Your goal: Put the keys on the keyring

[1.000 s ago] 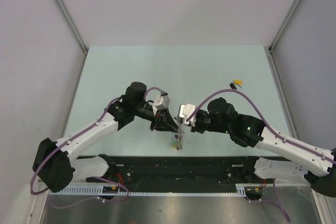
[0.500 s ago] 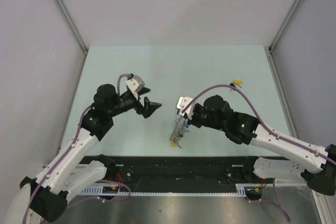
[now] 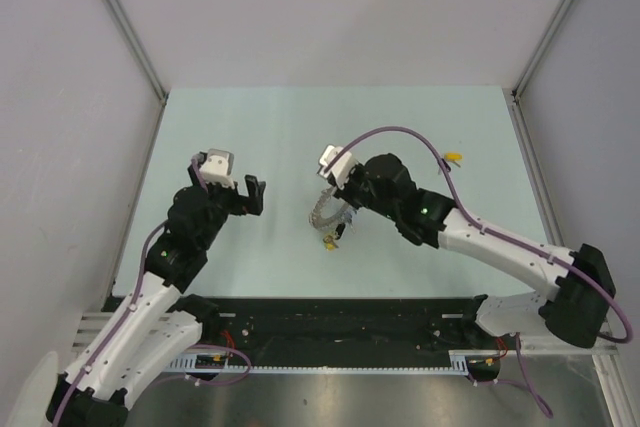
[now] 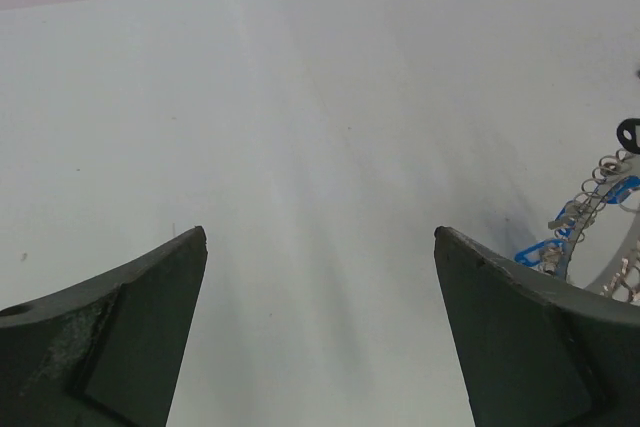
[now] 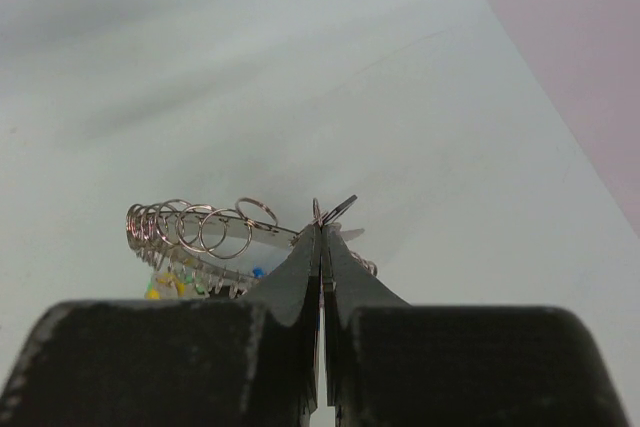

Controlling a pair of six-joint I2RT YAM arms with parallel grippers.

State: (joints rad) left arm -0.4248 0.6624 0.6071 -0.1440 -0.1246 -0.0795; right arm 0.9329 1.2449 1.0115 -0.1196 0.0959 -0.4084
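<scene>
Top view, left gripper (image 3: 249, 190): fingers spread wide, empty, apart from the keyring (image 3: 320, 215).
Top view, right gripper (image 3: 336, 203): pinches the keyring; loose keys (image 3: 450, 159) lie well apart, near the table's (image 3: 400, 117) far right edge.
Left wrist view: nothing between the fingers; keyring at the right margin.
Right wrist view: jaws closed tight on the keyring's wire.
Technique: probably best to hold the keyring steady and lift one key by its tag.

**Left jaws wide, right jaws pinched**

The white-and-black left arm (image 3: 135, 307) bends up the left side. Its black two-finger left gripper (image 3: 250, 185) is raised and points right, fingers spread far apart. The white-and-black right arm (image 3: 500, 247) reaches left across the middle. Its black two-finger right gripper (image 3: 337, 209) angles downward, fingers pressed together.
</scene>
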